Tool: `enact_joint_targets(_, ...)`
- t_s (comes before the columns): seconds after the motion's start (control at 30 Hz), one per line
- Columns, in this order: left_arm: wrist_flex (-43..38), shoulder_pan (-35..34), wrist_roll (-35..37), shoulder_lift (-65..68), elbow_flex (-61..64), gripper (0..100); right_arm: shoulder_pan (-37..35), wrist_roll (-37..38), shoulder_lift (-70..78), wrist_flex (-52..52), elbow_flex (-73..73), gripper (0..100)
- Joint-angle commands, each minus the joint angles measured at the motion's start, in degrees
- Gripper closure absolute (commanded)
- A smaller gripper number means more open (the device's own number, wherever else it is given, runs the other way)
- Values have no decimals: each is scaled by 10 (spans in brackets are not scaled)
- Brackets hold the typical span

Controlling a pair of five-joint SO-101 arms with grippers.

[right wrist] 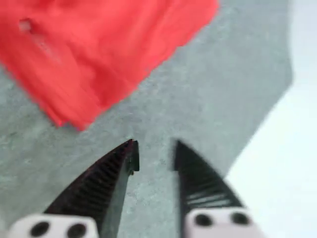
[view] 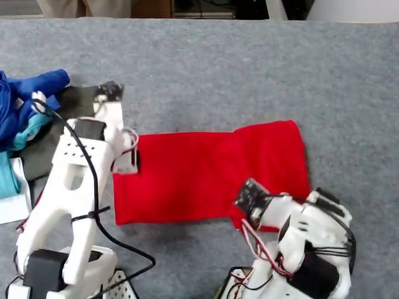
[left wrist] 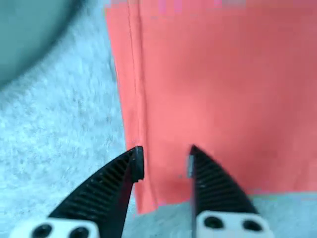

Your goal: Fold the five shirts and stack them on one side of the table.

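Currently red shirt [view: 206, 174] laid flat on grey table [view: 249, 68]. Left gripper [left wrist: 165, 161] held parted over its edge, nothing gripped. Right gripper [right wrist: 154, 154] parted, empty, over table.

Both arms low, tools parted.
The left arm [view: 75, 180] stretches from the table's [view: 249, 68] near left corner, its left tool [left wrist: 163, 163] open; the right arm [view: 305, 243] sits folded by the near edge, right tool [right wrist: 154, 156] open.

No readable text, label or number appears anywhere.
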Motion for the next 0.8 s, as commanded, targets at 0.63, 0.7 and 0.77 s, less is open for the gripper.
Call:
enact_joint_targets(0.63, -177, 6, 50, 414, -185, 981, -142, -290, 772, -389, -269, 993)
enact_joint_targets(0.7, -176, -4, 50, 436, -218, 981, -142, -304, 840, -412, -298, 993)
enact_joint_targets(0.77, -176, -12, 50, 455, -248, 981, -140, -316, 907, -431, -326, 993)
